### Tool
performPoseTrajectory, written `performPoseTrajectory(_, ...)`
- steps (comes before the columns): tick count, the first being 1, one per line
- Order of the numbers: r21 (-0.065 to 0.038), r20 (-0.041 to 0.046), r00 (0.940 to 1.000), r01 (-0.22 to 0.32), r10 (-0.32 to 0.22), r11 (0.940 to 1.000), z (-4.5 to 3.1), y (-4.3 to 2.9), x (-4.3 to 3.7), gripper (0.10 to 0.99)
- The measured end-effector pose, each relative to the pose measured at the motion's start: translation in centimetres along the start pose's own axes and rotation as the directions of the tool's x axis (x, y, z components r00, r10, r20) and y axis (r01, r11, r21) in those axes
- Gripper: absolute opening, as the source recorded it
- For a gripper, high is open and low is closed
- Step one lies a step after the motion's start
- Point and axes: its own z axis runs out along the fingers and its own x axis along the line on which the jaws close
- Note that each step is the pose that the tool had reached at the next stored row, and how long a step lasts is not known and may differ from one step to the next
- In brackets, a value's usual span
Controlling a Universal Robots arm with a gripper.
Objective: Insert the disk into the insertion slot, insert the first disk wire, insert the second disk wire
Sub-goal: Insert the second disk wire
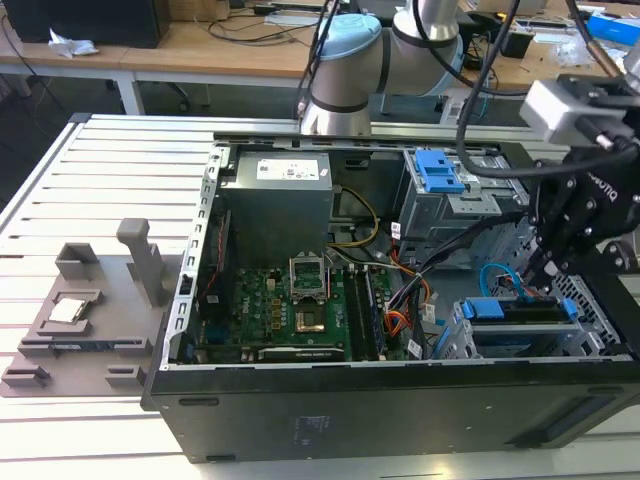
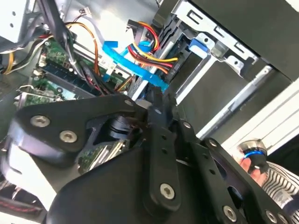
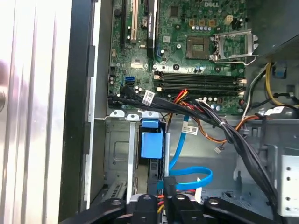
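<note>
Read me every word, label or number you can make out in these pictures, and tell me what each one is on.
No text is clear enough to quote.
White label on the grey power supply, exterior view: too small to read.
White cable tag on the black wire bundle, first wrist view: blurred.
Second white tag by the blue cable, first wrist view: blurred.
Fine printing on the motherboard, first wrist view: too small.

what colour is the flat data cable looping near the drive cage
Bright blue. The flat data cable shows best in the first wrist view, curling beside the grey drive cage.
</note>
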Motion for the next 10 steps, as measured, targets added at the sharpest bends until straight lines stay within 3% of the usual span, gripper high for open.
performPoseTrajectory(1, 0.000, -0.0001, 1.0000, 0.000, 0.000, 1.0000, -0.36, 0.02, -0.04, 0.106)
performPoseTrajectory(4, 0.000, -0.0002, 1.0000, 0.000, 0.000, 1.0000, -1.64, 0.10, -0.06, 0.106)
performPoseTrajectory(10, 0.000, -0.0002, 1.0000, 0.000, 0.000, 1.0000, -1.69, 0.10, -0.06, 0.106)
